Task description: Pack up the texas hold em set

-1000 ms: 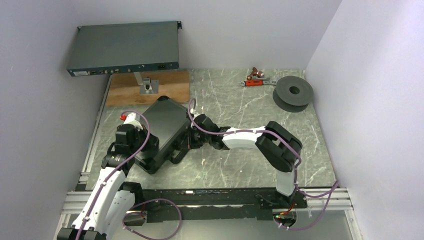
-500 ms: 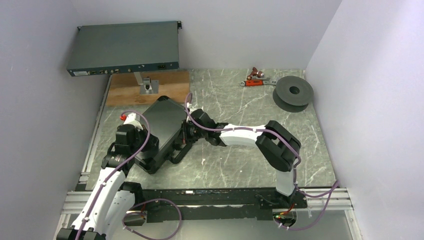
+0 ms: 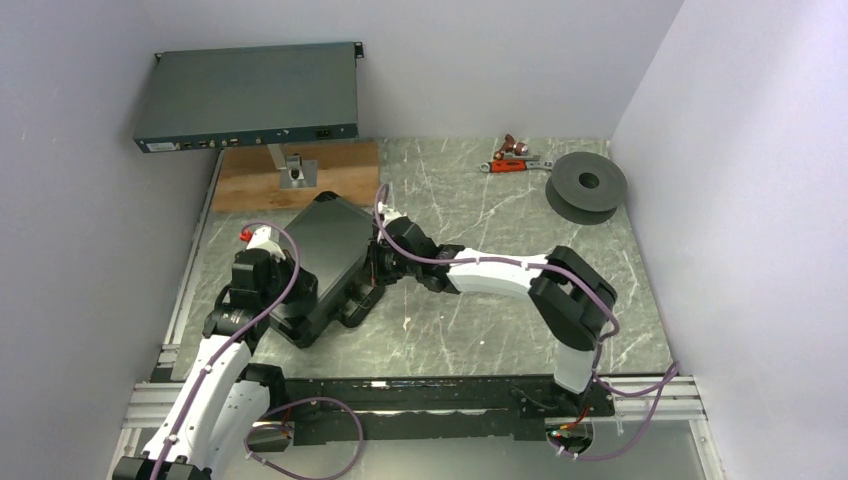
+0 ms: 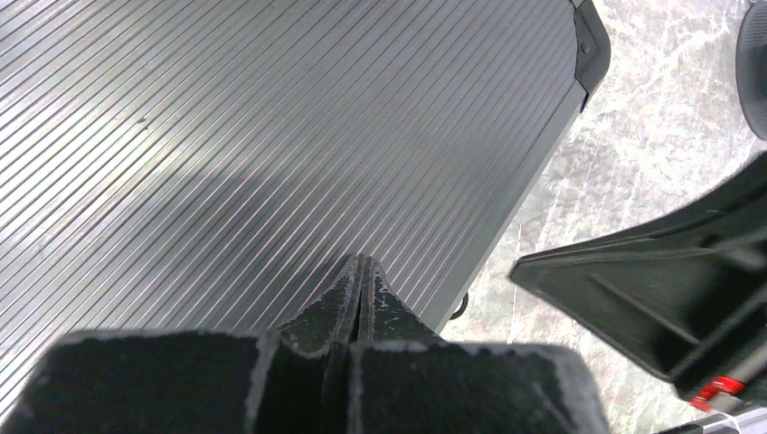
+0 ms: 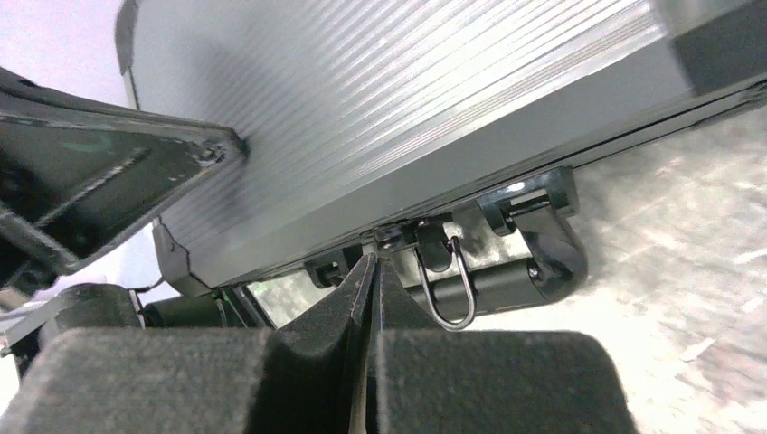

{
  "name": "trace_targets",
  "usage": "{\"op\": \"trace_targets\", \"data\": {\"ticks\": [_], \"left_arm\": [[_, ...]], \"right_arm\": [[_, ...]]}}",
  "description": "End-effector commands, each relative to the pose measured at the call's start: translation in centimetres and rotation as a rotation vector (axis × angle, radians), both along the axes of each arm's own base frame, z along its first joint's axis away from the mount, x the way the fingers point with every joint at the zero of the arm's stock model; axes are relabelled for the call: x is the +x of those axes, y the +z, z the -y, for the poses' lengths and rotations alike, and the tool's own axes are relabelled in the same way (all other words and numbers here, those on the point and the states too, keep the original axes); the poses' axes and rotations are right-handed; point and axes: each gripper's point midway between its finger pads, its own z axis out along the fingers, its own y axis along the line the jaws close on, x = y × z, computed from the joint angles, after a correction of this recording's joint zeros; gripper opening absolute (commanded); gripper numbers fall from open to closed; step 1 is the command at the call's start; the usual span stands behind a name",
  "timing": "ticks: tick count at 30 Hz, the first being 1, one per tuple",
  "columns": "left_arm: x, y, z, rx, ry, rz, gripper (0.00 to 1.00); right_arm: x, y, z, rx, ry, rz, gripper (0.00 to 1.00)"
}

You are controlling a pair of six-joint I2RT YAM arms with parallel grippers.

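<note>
Over the last 1 s only the right arm has moved: elbow swung outward, wrist nearer the closed black hard-plastic briefcase (image 3: 325,250). The left claw (image 4: 360,264), pinched shut on nothing, seems to press on its ribbed lid. The case lies left of centre on the grey marbled table (image 3: 480,330). The right claw (image 5: 369,264), likewise closed and empty, noses at the metal wire loop (image 5: 448,291) by the black handle (image 5: 529,271). Its tip could slip off, or shove the case from under the left claw.
</note>
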Motion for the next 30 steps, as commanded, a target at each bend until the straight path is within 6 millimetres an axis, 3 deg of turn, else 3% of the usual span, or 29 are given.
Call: {"op": "trace_targets", "data": {"ticks": [1, 4, 7, 10, 16, 21, 30], "left_arm": [[-1.2, -1.6, -0.3, 0.018, 0.009, -0.071, 0.0], [-1.2, -1.7, -0.3, 0.02, 0.007, -0.071, 0.0], [-1.2, -2.0, -0.3, 0.018, 0.008, -0.08, 0.0], [-1.3, -2.2, -0.3, 0.018, 0.011, -0.087, 0.0], [-1.4, -2.2, -0.4, 0.023, 0.017, -0.09, 0.0], [-1.5, -2.3, -0.3, 0.023, 0.015, -0.091, 0.0], [-1.5, -2.3, -0.2, 0.025, 0.011, -0.091, 0.0]], "right_arm": [[0.9, 2.4, 2.7, -0.047, -0.075, 0.102, 0.03], [0.1, -0.5, 5.0, -0.121, -0.132, 0.042, 0.03], [-1.1, -3.2, 6.0, -0.15, -0.145, -0.034, 0.03], [-2.2, -5.2, 5.7, -0.142, -0.123, -0.1, 0.03], [-2.2, -6.8, 3.9, -0.126, -0.079, -0.136, 0.01], [-1.7, -6.7, 2.5, -0.111, -0.055, -0.133, 0.0], [-1.3, -3.6, 0.6, -0.041, -0.021, -0.116, 0.0]]}}
